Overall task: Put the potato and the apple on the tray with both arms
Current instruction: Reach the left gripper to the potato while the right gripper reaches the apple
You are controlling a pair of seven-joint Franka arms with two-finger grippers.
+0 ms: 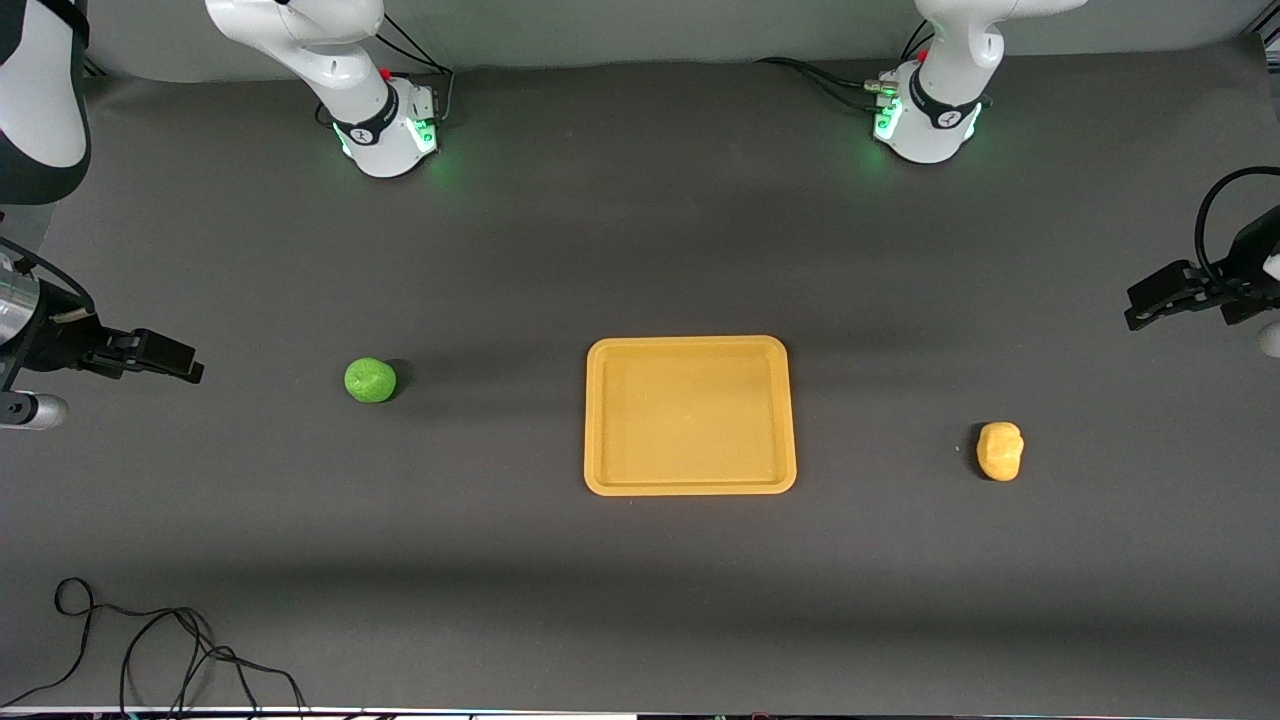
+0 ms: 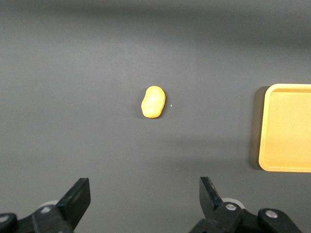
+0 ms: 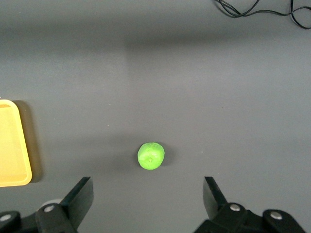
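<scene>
Potato (image 1: 1000, 451) and apple (image 1: 370, 380) both sit on the dark table (image 1: 640, 600) in our front view, well apart from each other, with the tray (image 1: 690, 485) between them. We see the potato toward the left arm's end and a little nearer to the front camera than the apple, which lies toward the right arm's end. Nothing rests in the tray. Our left gripper (image 1: 1135, 318) hangs in the air over the table at its own end, up from the potato, and our right gripper (image 1: 195, 372) hangs over the table at the other end, beside the apple but apart from it. A loose black cable (image 1: 150, 650) lies on the table near the front camera at the right arm's end.

In the left wrist view we look down between our left gripper's (image 2: 145, 194) two fingers, which stand spread wide with nothing between them. The potato (image 2: 153, 102) lies on the bare table below, and a part of the tray (image 2: 286, 167) shows at the edge.

In the right wrist view our right gripper (image 3: 148, 194) is likewise spread wide and holds nothing. The apple (image 3: 151, 156) sits on the table below, dimple up, the tray's corner (image 3: 14, 182) is near, and the cable (image 3: 262, 9) shows farther off.
</scene>
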